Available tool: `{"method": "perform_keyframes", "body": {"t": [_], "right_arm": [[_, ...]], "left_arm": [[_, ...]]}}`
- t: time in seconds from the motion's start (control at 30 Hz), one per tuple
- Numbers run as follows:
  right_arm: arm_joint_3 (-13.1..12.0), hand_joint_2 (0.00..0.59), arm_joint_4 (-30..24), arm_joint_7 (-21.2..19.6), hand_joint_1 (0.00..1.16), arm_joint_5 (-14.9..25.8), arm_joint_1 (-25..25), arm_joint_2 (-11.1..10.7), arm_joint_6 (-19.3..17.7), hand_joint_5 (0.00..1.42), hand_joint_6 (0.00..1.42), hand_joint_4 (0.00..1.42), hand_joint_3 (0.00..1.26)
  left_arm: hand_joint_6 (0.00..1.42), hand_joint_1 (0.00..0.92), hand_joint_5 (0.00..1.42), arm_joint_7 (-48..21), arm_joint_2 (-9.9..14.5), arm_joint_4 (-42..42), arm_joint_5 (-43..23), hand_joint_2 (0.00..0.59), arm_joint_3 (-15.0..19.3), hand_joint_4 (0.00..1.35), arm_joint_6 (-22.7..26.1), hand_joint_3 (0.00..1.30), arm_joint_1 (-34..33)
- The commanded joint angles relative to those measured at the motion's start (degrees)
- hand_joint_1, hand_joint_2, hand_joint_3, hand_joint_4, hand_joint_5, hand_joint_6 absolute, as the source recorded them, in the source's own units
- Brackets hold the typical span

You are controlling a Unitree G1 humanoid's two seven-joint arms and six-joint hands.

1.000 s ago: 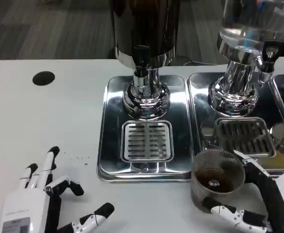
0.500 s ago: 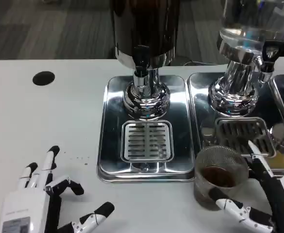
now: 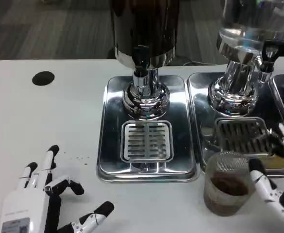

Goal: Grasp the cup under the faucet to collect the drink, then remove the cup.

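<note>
While no legible writing shows anywhere, the right hand [image 3: 273, 187] reaches in from the right edge, fingers released beside the glass cup [image 3: 226, 183] of brown drink, which stands on the white table [image 3: 44, 116] just before the drip tray [image 3: 202, 92]. Left hand [image 3: 40, 204] hovers above the table, fingers spread.

We see the right hand [image 3: 276, 187] cut off by the right edge, but it has clearly let go of the cup [image 3: 226, 183]. Both dispensers' tanks [image 3: 144, 24] run off the top, and the left hand [image 3: 37, 204] off the bottom.
</note>
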Motion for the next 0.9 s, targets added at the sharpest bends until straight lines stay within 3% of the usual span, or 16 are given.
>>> {"method": "perform_keyframes", "body": {"t": [0.03,0.13,0.4,0.9], "right_arm": [[-1.2,0.450,-3.9,-4.2,0.18,-10.9,-1.8,-1.9,5.8,0.00,0.00,0.00,0.04],[-0.3,0.450,-3.2,-4.4,0.16,-14.0,-3.5,-2.6,9.1,0.00,0.00,0.00,0.02],[2.4,0.413,-1.2,-5.2,0.16,-13.1,-4.8,-1.8,11.0,0.00,0.00,0.00,0.02],[-0.1,0.422,-2.8,-6.0,0.18,-10.4,-3.8,-2.9,11.6,0.00,0.02,0.00,0.05]], "left_arm": [[0.10,0.000,0.21,1.5,-0.2,-1.8,0.5,0.112,1.1,0.02,0.5,0.56,1.6],[0.10,0.000,0.20,2.0,0.1,-2.2,-0.1,0.113,1.9,0.02,0.0,0.54,2.5],[0.10,0.000,0.20,2.5,0.3,-2.4,-0.6,0.105,3.5,0.02,-1.2,0.53,3.8],[0.10,0.000,0.20,1.7,0.0,-2.6,0.2,0.104,3.7,0.02,-1.5,0.52,3.4]]}}
